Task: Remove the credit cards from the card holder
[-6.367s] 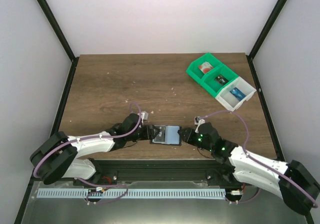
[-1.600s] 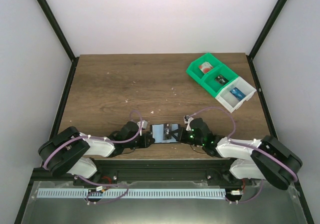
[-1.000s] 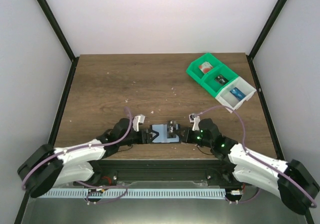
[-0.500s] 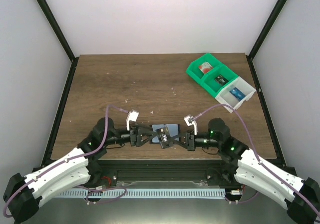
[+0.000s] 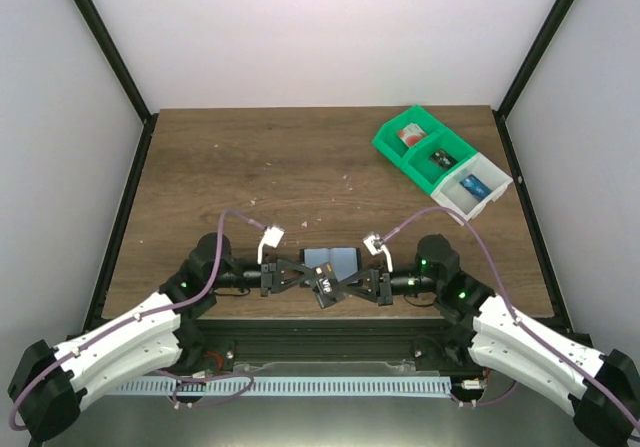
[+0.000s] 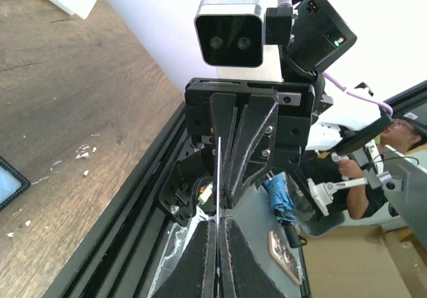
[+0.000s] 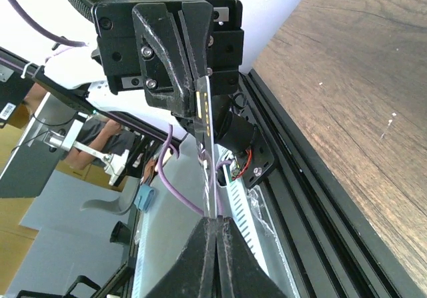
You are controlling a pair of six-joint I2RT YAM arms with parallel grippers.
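A dark credit card hangs above the table's near edge, pinched from both sides. My left gripper is shut on its left end and my right gripper is shut on its right end. In the left wrist view the card shows edge-on as a thin line running from my left gripper into the facing fingers. The right wrist view shows the same card edge-on above my right gripper. The light blue card holder lies flat on the table just behind the card; its corner shows in the left wrist view.
A green bin and a white bin holding small items stand at the back right. The black frame rail runs along the table's near edge, below the grippers. Small crumbs dot the wood around the holder.
My left gripper was open beside the card half a second ago and has shut on it. Both grippers and the card have shifted slightly toward the near edge.
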